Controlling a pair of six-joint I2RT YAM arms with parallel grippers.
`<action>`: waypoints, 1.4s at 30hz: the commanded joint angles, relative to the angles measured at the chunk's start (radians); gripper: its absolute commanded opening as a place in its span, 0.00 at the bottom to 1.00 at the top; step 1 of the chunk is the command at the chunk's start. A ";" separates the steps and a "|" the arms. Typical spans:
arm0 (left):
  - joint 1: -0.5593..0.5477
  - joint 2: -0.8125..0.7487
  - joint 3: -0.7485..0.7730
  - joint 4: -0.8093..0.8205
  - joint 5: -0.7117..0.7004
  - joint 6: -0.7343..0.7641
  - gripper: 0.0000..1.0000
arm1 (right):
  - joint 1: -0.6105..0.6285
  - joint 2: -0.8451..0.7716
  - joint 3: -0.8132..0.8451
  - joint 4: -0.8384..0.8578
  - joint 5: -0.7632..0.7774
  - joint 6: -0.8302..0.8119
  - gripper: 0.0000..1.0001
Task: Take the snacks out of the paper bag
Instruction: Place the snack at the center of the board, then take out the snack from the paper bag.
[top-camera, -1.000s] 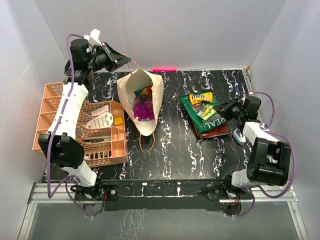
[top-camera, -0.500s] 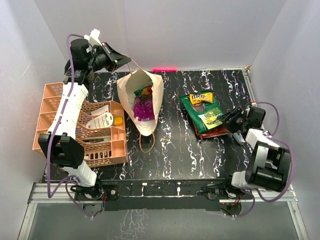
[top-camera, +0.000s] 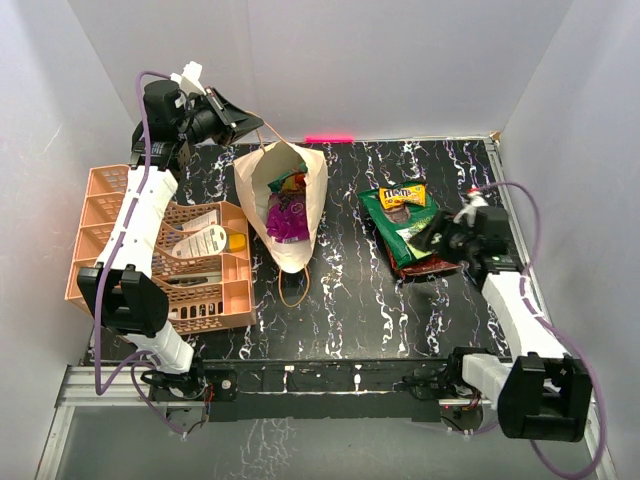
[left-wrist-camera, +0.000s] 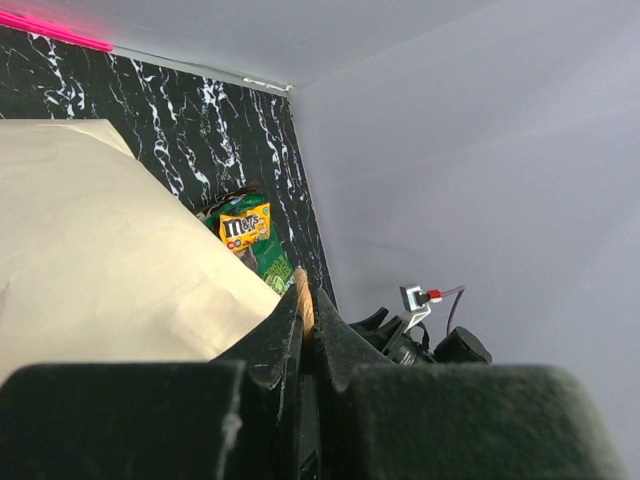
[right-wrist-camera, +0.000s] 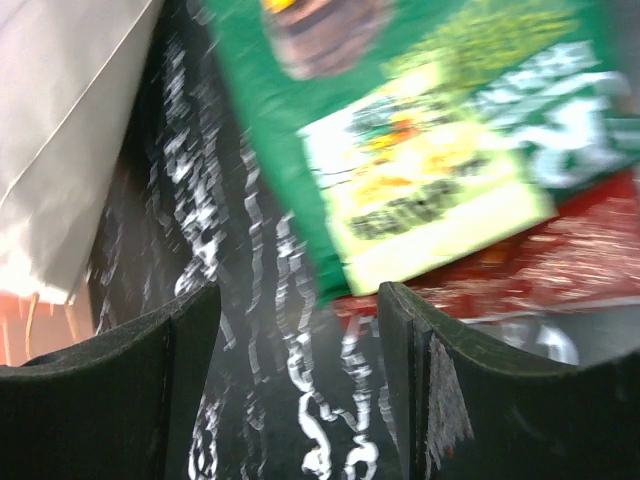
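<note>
An orange basket (top-camera: 95, 200) of white tubes (top-camera: 204, 241) sits at nine o'clock on the marbled counter (top-camera: 350, 310); a pink strip (top-camera: 329, 138) lies at twelve.

Boxed in by plain white walls (top-camera: 400, 60); black white-veined tabletop (top-camera: 360, 320), pink strip (top-camera: 329, 138) along far edge.

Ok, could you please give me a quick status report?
Left claw shut on paper bag handle. Right claw open beside snack pile. Magenta packet and others inside paper bag. Nothing blocking.
</note>
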 joint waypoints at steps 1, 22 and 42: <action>-0.003 -0.047 -0.002 0.024 0.005 0.005 0.00 | 0.304 -0.020 0.128 -0.004 0.084 0.031 0.67; -0.004 -0.046 0.019 0.016 0.019 -0.002 0.00 | 1.182 0.693 0.873 -0.157 0.904 -0.017 0.29; -0.003 -0.041 0.041 0.021 0.038 -0.012 0.00 | 1.156 1.098 1.164 -0.230 1.337 -0.047 0.32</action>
